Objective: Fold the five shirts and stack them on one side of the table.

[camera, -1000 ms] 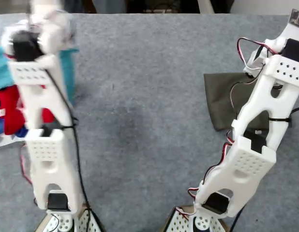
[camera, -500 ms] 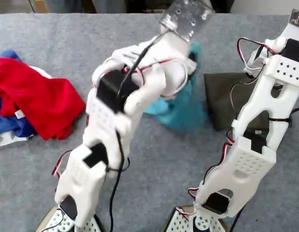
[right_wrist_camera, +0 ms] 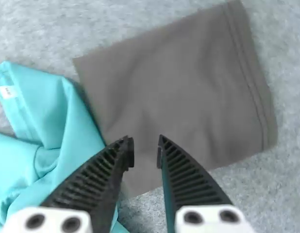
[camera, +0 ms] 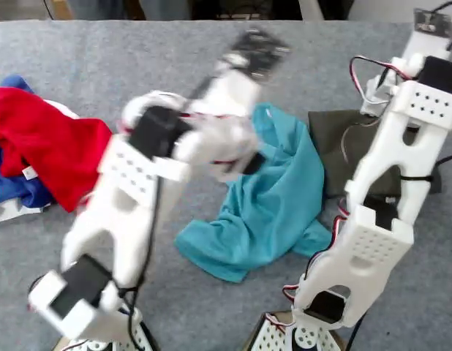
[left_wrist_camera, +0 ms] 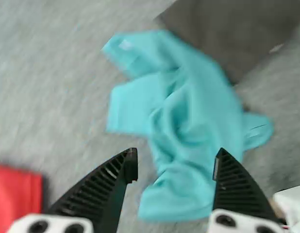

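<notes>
- Cloth first, in the high view: the teal shirt [camera: 273, 205] lies crumpled on the table [camera: 211, 66], touching the folded dark shirt [camera: 332, 142]. The red shirt [camera: 50, 150] and blue shirt [camera: 10, 186] are heaped well apart from the dark shirt.
- Left wrist view: your left claw [left_wrist_camera: 175, 155] is spread wide and empty above the teal shirt. Expect light, limp fabric; pinch it at a hem or shoulder corner.
- Right wrist view: your right claw [right_wrist_camera: 144, 141] is barely parted, gripping nothing, over the dark shirt's edge.
</notes>
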Robot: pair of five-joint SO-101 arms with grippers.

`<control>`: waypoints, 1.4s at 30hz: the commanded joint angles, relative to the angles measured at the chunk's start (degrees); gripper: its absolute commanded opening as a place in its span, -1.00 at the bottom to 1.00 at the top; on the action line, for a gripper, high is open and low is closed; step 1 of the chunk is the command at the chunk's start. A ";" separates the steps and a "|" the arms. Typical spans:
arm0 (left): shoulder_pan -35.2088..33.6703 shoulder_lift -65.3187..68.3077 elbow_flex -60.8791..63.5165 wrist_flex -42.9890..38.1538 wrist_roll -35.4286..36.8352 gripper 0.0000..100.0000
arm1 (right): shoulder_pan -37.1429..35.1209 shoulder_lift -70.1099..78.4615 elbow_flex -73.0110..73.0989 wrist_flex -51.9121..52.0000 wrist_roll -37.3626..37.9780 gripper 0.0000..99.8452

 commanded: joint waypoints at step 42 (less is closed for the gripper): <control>-74.86 40.97 -37.85 -20.13 3.96 -0.94 | -28.57 -7.69 37.76 -1.93 3.34 -0.94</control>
